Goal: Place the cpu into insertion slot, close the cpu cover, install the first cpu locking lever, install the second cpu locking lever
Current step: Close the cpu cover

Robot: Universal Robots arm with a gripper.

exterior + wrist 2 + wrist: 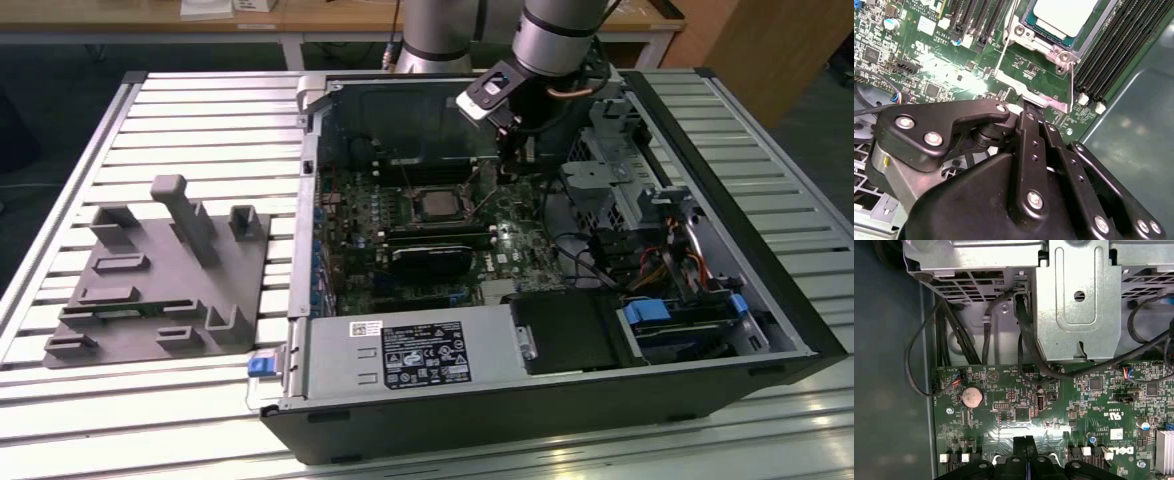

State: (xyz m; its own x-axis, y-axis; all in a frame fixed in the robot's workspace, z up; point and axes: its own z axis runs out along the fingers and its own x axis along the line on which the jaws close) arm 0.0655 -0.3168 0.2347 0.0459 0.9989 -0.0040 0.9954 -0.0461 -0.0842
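The cpu (1061, 15), pale silver, lies flat in the insertion slot (434, 205) on the green board inside the open computer case. The cpu cover (1051, 102), a thin silvery frame with the board showing through its cut-out, stands swung open off the slot's edge. My gripper (1029, 111) has its black fingers pressed together on the cover's free edge. In the exterior view the gripper (511, 150) hangs just to the right of the slot. In the first wrist view the fingertips meet at the gripper (1026, 442) above the board. I can pick out a thin metal locking lever beside the slot.
Long black memory slots (1114, 60) run beside the socket. A metal drive cage (1074, 295) and black cables (1024, 340) crowd the case wall near the arm. A grey moulded fixture (160, 280) sits on the slatted table on the exterior view's left.
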